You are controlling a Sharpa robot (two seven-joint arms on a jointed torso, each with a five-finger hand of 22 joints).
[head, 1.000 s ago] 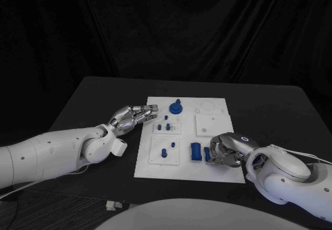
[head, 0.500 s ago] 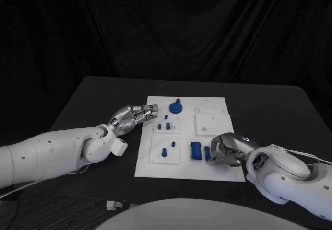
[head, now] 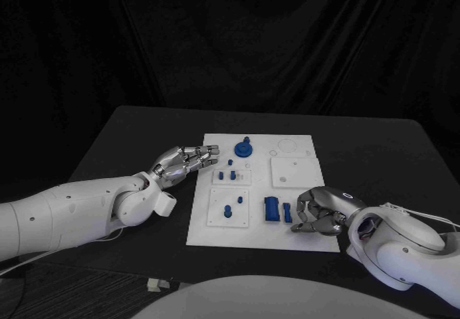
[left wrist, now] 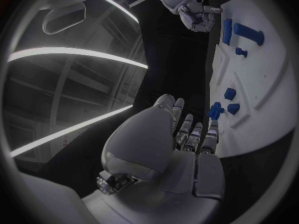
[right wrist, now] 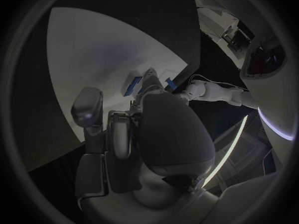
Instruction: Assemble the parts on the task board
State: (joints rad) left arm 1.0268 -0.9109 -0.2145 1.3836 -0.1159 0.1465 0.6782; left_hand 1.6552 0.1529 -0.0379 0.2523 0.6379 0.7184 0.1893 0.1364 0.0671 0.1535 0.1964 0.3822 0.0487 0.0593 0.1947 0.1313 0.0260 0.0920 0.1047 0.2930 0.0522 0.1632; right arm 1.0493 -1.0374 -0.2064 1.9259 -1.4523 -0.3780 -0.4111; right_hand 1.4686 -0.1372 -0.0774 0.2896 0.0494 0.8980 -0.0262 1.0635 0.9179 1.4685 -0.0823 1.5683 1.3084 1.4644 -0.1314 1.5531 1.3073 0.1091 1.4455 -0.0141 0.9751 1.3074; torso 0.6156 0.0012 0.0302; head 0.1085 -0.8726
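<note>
On black table (head: pixel 125 133), before dark drapes, lies white rectangular task board (head: pixel 258 232). Right hand (head: pixel 319 211), fingers curled, empty, sits beside long blue parts (head: pixel 273 209). Left hand (head: pixel 185 161) loosely spread, empty, at board's edge.

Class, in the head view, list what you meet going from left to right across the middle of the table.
Left hand → small blue pegs → two long blue parts lying side by side → right hand.
</note>
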